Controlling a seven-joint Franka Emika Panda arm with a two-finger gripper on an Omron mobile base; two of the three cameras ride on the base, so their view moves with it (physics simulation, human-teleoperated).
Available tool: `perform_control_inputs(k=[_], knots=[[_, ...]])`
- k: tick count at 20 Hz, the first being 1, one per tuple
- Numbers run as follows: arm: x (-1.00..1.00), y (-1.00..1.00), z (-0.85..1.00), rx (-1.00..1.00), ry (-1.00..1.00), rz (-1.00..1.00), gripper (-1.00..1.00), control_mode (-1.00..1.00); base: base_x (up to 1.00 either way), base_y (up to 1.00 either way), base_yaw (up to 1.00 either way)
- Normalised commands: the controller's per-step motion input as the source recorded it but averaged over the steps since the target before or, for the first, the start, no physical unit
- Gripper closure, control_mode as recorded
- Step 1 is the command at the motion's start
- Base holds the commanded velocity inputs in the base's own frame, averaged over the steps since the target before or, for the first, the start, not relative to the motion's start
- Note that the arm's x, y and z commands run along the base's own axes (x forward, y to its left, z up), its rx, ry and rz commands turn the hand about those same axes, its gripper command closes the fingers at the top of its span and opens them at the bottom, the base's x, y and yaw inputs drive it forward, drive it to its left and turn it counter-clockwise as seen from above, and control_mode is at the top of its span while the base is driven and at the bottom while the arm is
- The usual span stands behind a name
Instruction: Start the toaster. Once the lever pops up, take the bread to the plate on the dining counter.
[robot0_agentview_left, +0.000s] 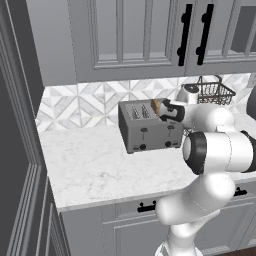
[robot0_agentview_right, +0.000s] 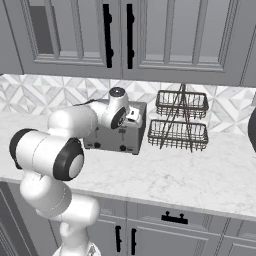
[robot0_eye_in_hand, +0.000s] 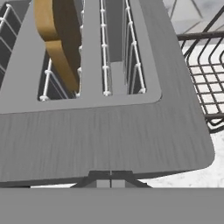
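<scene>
Early stage: gripper pressed together, empty, poised over front edge of toaster on worktop. Bread sat in slot, sticking up. Lever press looked pending; bread removal + carry to plate all left

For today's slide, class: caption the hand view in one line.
Shut gripper poised over the toaster, bread standing in a slot, wire basket beside.

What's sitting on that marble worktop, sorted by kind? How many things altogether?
Toaster: 1
Bread slice, standing in a toaster slot: 1
Two-tier wire basket rack: 1
Dark rounded object, partly in view: 1
Total: 4
</scene>
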Motion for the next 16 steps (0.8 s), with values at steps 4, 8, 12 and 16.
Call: perform_control_inputs(k=[4, 8, 12, 16], knots=[[0.07, 0.00, -0.33, 0.00, 0.00, 0.06, 1.00, -1.00, 0.00, 0.00, 0.00], [0.00, 0.00, -0.59, 0.00, 0.04, 0.02, 1.00, -1.00, 0.00, 0.00, 0.00], [0.00, 0.01, -0.62, 0.00, 0.00, 0.00, 1.00, -1.00, 0.00, 0.00, 0.00], [-0.13, 0.00, -0.72, 0.00, 0.01, 0.00, 1.00, -1.00, 0.00, 0.00, 0.00]])
